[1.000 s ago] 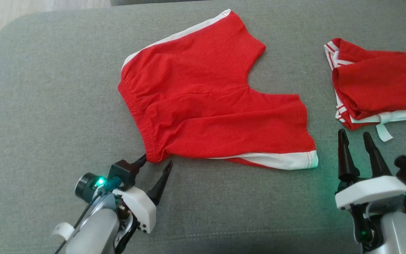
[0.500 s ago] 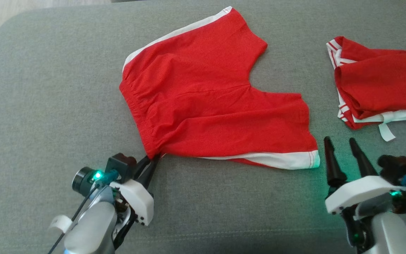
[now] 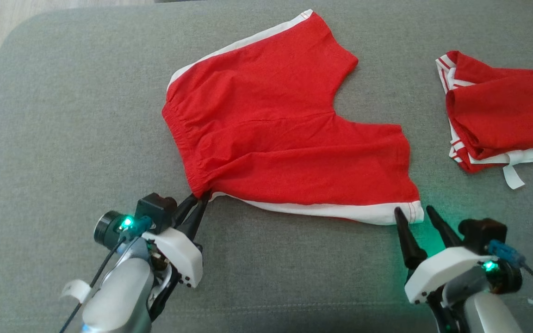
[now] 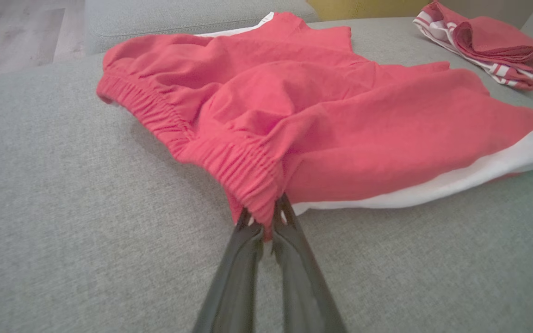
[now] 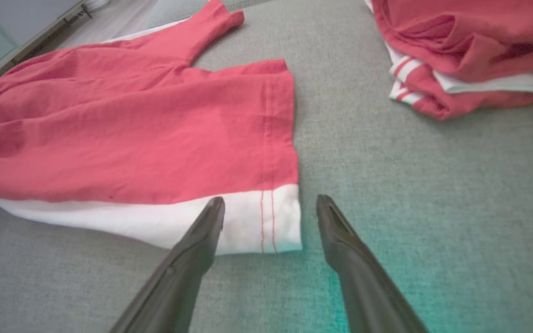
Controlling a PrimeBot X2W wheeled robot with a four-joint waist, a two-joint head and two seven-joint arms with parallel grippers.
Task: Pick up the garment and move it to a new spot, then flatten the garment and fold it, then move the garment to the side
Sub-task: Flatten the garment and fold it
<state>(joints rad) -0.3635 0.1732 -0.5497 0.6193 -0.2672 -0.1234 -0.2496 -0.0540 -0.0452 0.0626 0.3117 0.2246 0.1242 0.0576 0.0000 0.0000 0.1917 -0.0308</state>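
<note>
The red shorts (image 3: 285, 134) lie spread on the grey cushion (image 3: 63, 138), roughly at its middle. The elastic waistband (image 4: 155, 111) faces the robot's left and the two legs point to its right. They look largely flat, with a few soft ridges near the waistband and one layer showing, so no fold appears to have been made yet. The white side stripe (image 3: 331, 210) runs along the near edge.

The left gripper (image 3: 200, 200) is clenched on the near corner of the waistband. In the left wrist view its two dark fingers pinch the gathered fabric between them, and the cloth bunches slightly at that point. The right gripper (image 3: 413, 210) is spread wide at the near leg's hem corner. In the right wrist view one finger lies over the white stripe and the other over bare cushion just beside the hem, with nothing held.

Judging from this, the shorts are already placed and laid out, and the work stands at the end of flattening or the very start of the fold. The right gripper has yet to close on its corner. The fold itself and the move to the side both remain.

A second red garment (image 3: 502, 120) with white trim sits bunched at the cushion's right, well apart from the shorts.
</note>
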